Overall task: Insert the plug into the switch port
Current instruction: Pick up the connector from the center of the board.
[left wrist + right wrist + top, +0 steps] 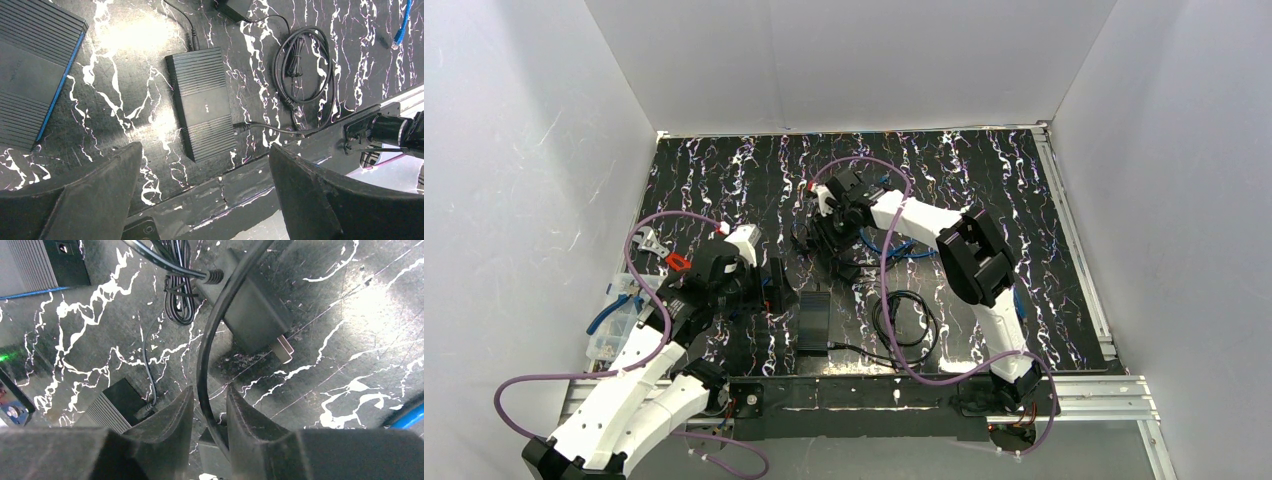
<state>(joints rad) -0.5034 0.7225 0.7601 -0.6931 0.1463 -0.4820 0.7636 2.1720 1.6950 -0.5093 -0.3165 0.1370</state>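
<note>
Black ribbed switch (202, 102) lying flat on the marbled table (984, 180), with a black lead at each short end. Directly above the switch, the left gripper (205, 147) hovers with fingers spread wide, holding nothing. Beyond the switch, the right gripper (210, 390) has its fingers drawn nearly together, with a black cable (202, 355) running between them; whether it is pinched cannot be told. A power adapter (252, 310) lies just past those fingers. The blue plug (398, 36) lies loose, beyond and right of the switch.
</note>
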